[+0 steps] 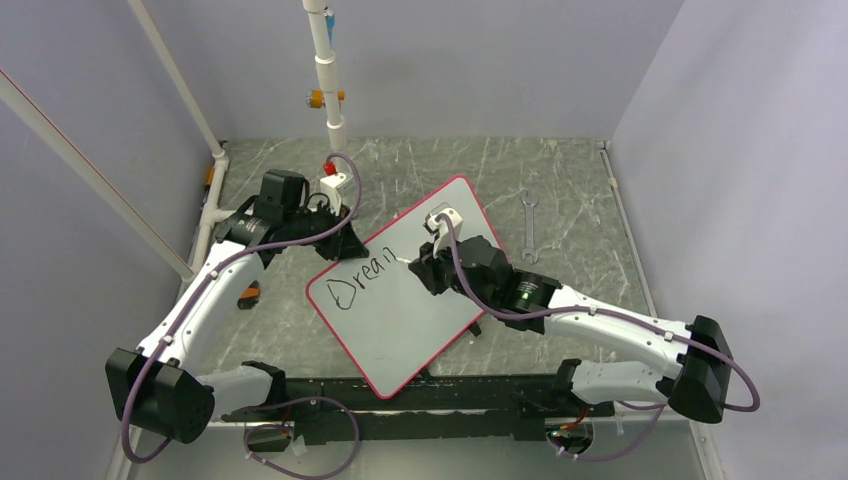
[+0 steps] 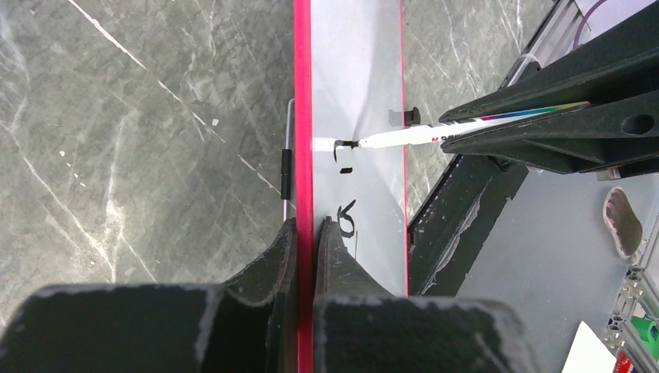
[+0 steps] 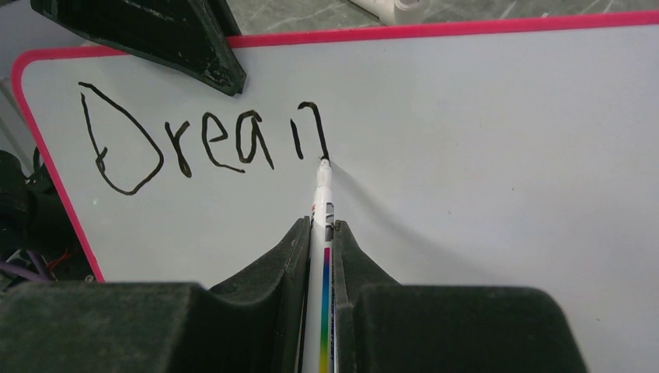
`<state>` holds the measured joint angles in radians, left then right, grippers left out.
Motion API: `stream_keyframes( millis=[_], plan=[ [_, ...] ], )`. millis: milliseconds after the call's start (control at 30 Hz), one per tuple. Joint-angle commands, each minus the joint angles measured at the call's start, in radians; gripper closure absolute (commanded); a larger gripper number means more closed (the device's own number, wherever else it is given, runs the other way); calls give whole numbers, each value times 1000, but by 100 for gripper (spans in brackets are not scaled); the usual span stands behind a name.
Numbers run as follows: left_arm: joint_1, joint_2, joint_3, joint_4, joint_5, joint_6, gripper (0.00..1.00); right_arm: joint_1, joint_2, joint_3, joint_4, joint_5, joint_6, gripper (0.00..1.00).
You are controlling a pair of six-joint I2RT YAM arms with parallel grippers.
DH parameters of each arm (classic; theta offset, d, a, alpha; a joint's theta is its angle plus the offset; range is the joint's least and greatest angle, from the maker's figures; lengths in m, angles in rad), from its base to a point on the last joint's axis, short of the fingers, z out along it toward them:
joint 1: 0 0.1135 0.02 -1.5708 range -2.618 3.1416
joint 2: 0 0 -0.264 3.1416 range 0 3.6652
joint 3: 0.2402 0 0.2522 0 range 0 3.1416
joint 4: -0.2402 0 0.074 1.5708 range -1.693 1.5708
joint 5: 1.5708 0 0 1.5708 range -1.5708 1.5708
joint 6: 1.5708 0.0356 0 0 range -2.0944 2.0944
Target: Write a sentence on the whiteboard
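Black handwritten lettering (image 3: pixel 214 145) on the whiteboard (image 3: pixel 482 171) reads "Drean", its last letter incomplete; the print on the marker (image 3: pixel 321 208) barrel is too small to read

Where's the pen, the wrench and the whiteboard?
Pen (image 3: pixel 321 260), right wrist view, middle of its barrel.
Wrench (image 1: pixel 528 228), top view, its handle.
Whiteboard (image 1: pixel 400 330), top view, bare white part.

I see a rainbow-striped white marker (image 3: pixel 322 186) pinched in my right claw (image 3: pixel 320 229), steel wrench (image 1: pixel 529 226) lying right of and beyond that claw, grey marbled table (image 1: pixel 570 180) under it, white pipe post (image 1: pixel 328 80) with orange fitting (image 1: pixel 322 98) well beyond my left claw (image 1: pixel 350 246)
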<state>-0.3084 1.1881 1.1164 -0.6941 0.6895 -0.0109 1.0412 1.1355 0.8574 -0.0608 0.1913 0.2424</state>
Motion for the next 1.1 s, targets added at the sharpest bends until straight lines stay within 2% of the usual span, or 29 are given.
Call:
stream_keyframes(
  millis=[0,533,1067],
  plan=[
    [-2,-30,2,68,-65,88,100,-8,22,60,18,9,-23,100],
    [-3,-34,2,66,-63,91,100,-60,60,110,15,-12,-40,100],
    [-5,-36,2,68,-70,91,100,-65,-30,18,-40,-58,-24,100]
  ],
)
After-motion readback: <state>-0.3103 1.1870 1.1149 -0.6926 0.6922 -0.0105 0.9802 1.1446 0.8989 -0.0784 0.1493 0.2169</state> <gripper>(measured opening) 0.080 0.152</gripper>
